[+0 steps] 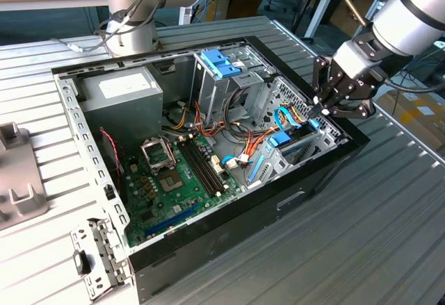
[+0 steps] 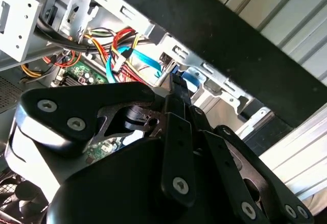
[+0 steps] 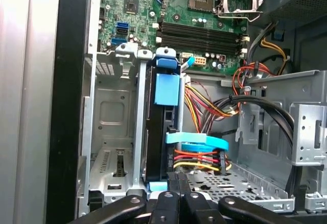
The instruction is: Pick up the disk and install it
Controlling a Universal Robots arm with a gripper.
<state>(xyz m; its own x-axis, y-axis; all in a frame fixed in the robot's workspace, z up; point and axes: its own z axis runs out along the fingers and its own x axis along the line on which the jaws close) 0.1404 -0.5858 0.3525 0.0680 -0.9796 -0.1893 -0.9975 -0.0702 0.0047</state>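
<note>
The disk [image 3: 156, 132] stands on edge in the drive bay of the open computer case [image 1: 229, 215], its light-blue bracket [image 3: 167, 89] running along it. In the exterior view the disk [image 1: 280, 141] lies in the bay at the case's right side, beside the motherboard [image 1: 174, 180]. My black gripper [image 1: 318, 108] hovers over the bay's outer end. In the first wrist view my gripper [image 3: 176, 183] has its fingers pressed together right at the disk's near end, with nothing seen between them. The second wrist view shows the gripper [image 2: 171, 83] shut above the bay's cables.
Red, yellow and blue cables [image 3: 204, 152] crowd the bay beside the disk. A blue piece with two tabs [image 1: 219, 62] tops the metal cage at the back. The grey power supply [image 1: 122, 89] fills the back left corner. A grey fixture [image 1: 17, 173] sits on the table at the exterior view's left.
</note>
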